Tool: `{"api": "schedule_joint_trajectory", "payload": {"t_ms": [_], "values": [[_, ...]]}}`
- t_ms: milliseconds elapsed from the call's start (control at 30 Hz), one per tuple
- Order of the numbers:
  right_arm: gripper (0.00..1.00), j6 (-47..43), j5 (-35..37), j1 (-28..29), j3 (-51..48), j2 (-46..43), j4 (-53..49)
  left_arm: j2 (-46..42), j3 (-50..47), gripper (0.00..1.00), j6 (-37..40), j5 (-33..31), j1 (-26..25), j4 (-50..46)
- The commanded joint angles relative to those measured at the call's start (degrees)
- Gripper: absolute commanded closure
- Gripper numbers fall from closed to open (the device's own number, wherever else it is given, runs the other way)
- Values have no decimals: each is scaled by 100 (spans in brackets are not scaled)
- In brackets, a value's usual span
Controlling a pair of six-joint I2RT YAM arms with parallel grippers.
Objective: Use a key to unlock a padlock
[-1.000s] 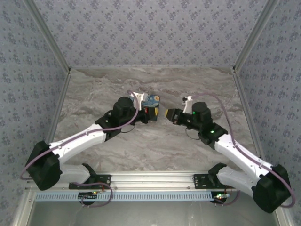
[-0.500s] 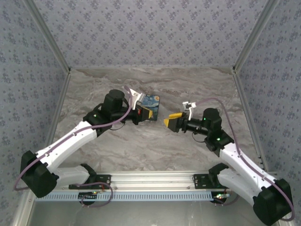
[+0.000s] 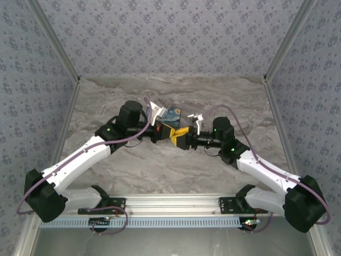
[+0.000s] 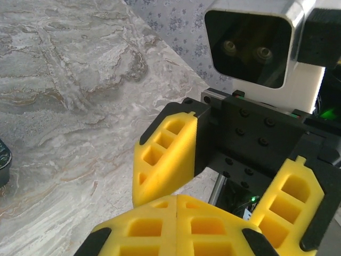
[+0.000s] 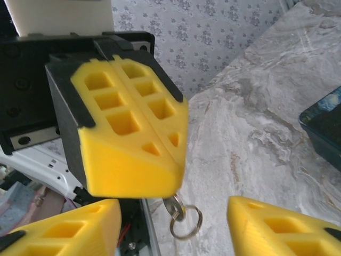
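Hidden: blade of small grey metal key (image 5: 174, 205), clamped in left tool (image 5: 173, 158); head pokes out below | right tool (image 4: 226, 178): fingers apart | change: right tool has closed in, tips now at left tool.

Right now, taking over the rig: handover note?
Left gripper: fingers shut on the key, its ring hanging below.
Right gripper: open, fingers flanking the key, not closed on it.
Painted box: on the table just behind where the two grippers meet.
Done: the key is picked up and held above the table.
Left: find the padlock, insert the key, turn.
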Motion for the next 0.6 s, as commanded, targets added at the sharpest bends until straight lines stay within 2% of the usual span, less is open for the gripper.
{"api": "schedule_joint_trajectory", "payload": {"t_ms": [0,567], "values": [[48,-89,-139,38,217,54,213,-63,103,100,69,171,-1,65],[89,-325,-193,33,191,-193,-357,-112,111,100,222,-1,0,-142]]}}
